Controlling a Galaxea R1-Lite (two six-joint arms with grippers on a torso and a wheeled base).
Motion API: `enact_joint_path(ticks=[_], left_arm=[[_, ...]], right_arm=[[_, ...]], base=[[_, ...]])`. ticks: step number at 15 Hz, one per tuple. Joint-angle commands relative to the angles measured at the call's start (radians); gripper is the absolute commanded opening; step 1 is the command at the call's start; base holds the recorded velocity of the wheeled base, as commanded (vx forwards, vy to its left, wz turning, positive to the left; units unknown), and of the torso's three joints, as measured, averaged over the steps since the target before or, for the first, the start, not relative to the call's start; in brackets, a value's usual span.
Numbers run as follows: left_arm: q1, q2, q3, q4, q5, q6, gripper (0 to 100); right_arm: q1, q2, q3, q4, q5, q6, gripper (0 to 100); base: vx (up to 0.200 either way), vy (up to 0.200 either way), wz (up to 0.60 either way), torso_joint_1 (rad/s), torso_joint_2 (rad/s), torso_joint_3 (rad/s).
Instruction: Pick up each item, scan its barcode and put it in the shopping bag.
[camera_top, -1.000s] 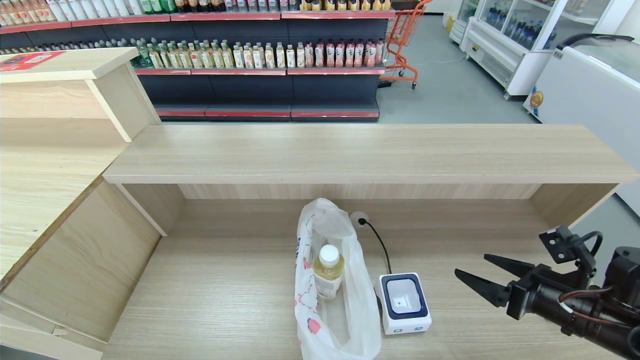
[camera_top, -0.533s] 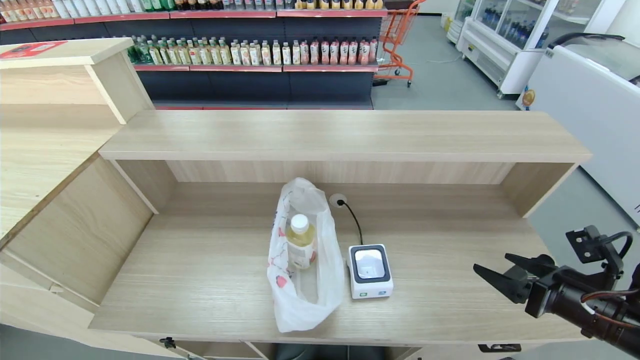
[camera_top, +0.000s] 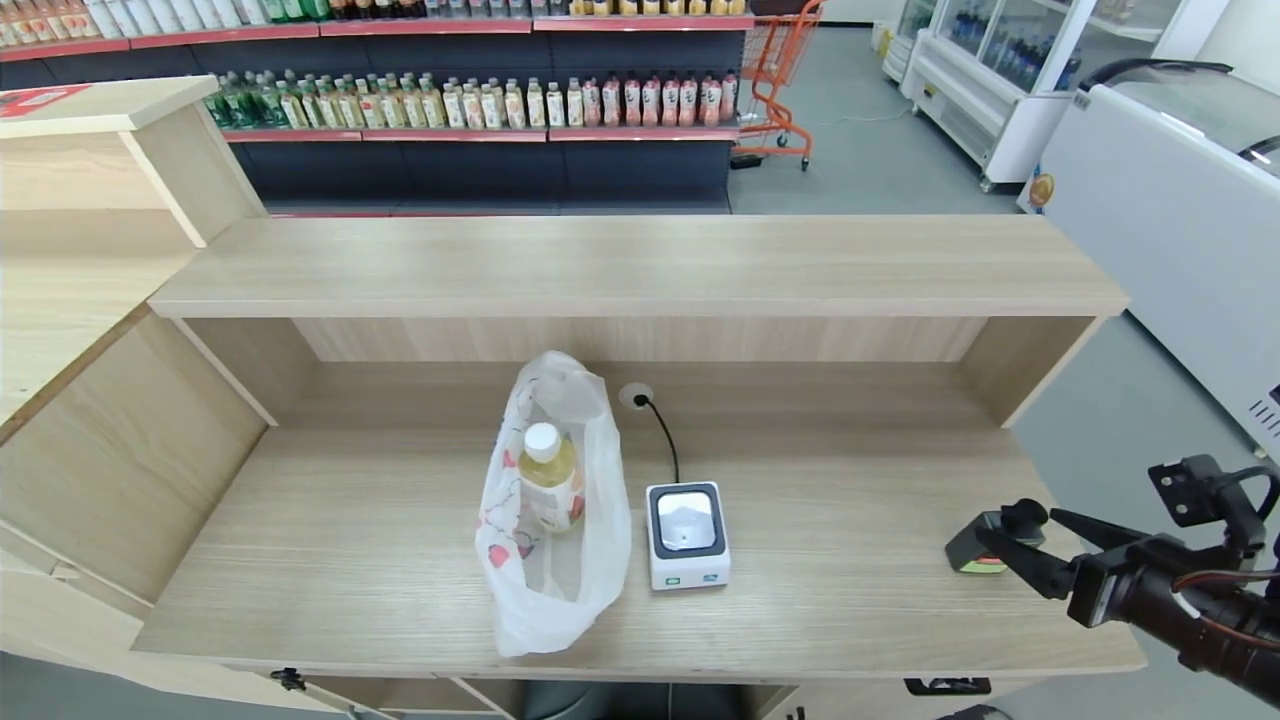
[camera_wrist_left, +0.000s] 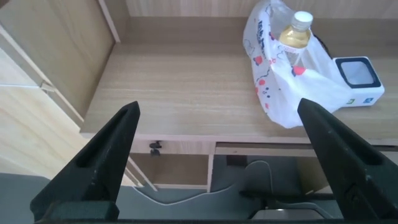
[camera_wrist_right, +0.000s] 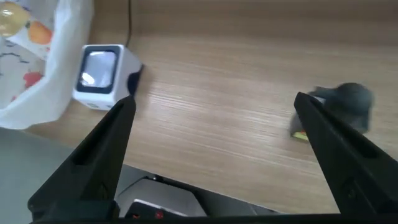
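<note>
Your right gripper (camera_top: 1015, 525), jaws wide apart, is nearer: the small dark item (camera_top: 972, 553) lies just before its tips.

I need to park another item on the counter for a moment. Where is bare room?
The counter is bare from the left side wall to the shopping bag, and also from the scanner to the small dark object by the open right tool. It is crowded where bag and scanner sit close, cable behind.

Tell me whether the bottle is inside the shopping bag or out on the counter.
Inside. The bottle stands upright, white cap up, with the plastic of the shopping bag rising around it.
</note>
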Motion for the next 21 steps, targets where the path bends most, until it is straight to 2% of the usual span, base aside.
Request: enact_joint_path(ticks=[1,3,5,7,9,12,14,17,21], left_arm=[[-0.001,0.000,0.000,-0.001,0.000,0.000,100],[-0.003,0.000,0.000,-0.001,0.002,-0.002,100],[-0.001,0.000,0.000,-0.001,0.002,-0.003,100],[-0.001,0.000,0.000,-0.001,0.002,-0.003,100],[-0.001,0.000,0.000,-0.001,0.002,-0.003,100],[-0.003,0.000,0.000,-0.001,0.002,-0.003,100],[-0.003,0.000,0.000,-0.001,0.002,-0.003,100],[-0.003,0.000,0.000,-0.001,0.002,-0.003,100],[-0.003,0.000,0.000,-0.001,0.002,-0.003,100]], right_arm=[[-0.061,0.048,0.000,0.004,-0.006,-0.060,100],[-0.127,0.065,0.000,0.064,-0.008,-0.181,100],[-0.142,0.079,0.000,0.089,-0.008,-0.247,100],[-0.171,0.148,0.000,0.093,-0.057,-0.385,100],[-0.174,0.238,-0.032,0.072,-0.148,-0.474,100],[-0.173,0.283,-0.038,0.078,-0.158,-0.536,100],[-0.173,0.356,-0.038,0.057,-0.161,-0.631,100],[-0.138,0.455,-0.051,-0.002,-0.157,-0.692,100],[-0.053,0.484,-0.189,-0.002,-0.144,-0.694,100]], base=[[0.000,-0.200,0.00,0.007,0.00,-0.002],[0.000,-0.200,0.00,-0.005,0.00,0.002],[0.100,0.000,0.00,0.004,0.00,0.001],[0.000,0.000,0.00,0.000,0.00,0.000],[0.000,0.000,0.00,0.000,0.00,0.000],[0.000,0.000,0.00,0.000,0.00,0.000],[0.000,0.000,0.00,0.000,0.00,0.000],[0.000,0.000,0.00,0.000,0.00,0.000],[0.000,0.000,0.00,0.000,0.00,0.000]])
